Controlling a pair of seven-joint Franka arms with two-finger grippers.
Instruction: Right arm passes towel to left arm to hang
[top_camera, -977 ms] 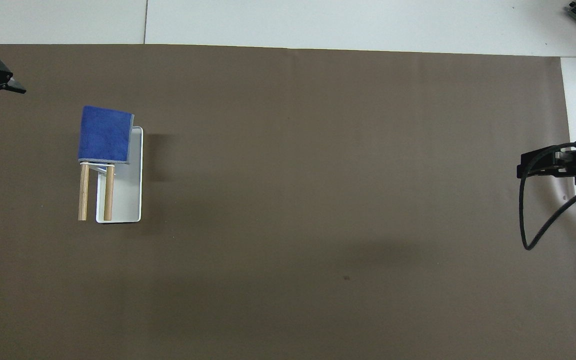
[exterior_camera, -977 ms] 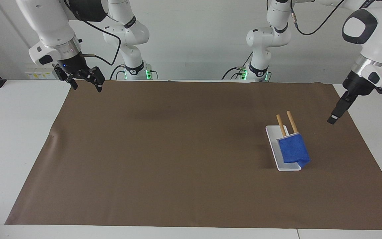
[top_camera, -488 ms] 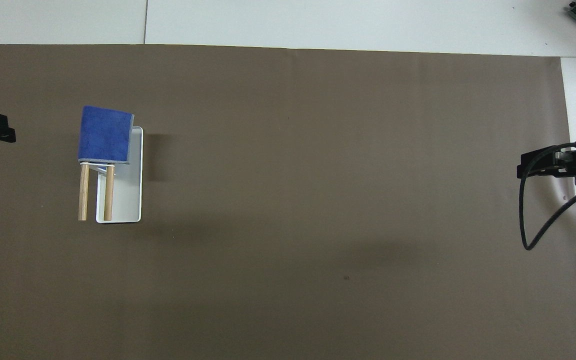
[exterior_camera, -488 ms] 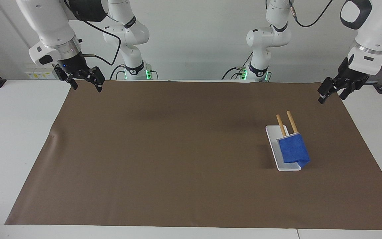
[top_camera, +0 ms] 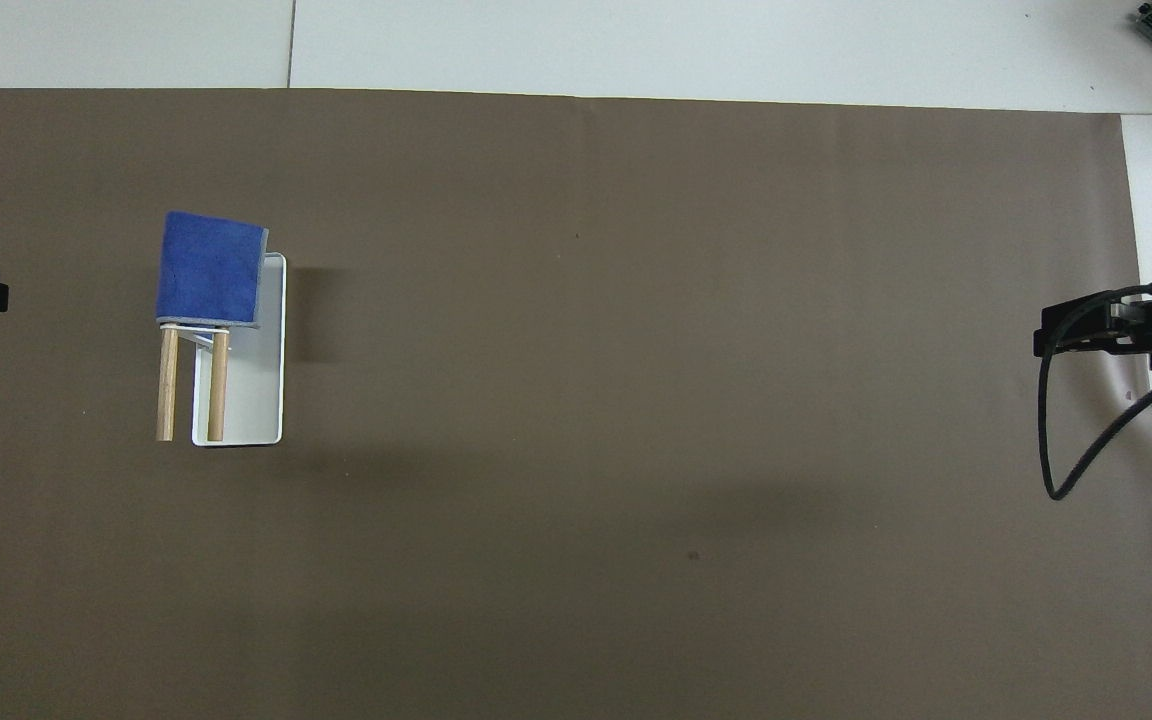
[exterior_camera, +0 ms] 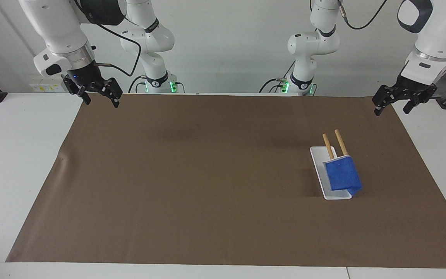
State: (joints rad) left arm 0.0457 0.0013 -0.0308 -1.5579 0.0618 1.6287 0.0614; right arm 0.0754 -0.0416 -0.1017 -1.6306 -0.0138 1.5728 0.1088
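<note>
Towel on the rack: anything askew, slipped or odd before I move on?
Nothing stands out. The towel hangs draped over one end of the white rack, not slipped. Both grippers, left and right, are open, away from it.

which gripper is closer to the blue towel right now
Left. The left gripper hangs open over the mat's edge at the towel's end of the table; the right gripper waits open over the mat's other end.

A white table (exterior_camera: 10,162) bears a brown mat (exterior_camera: 207,186) with a white tray (exterior_camera: 319,170).
</note>
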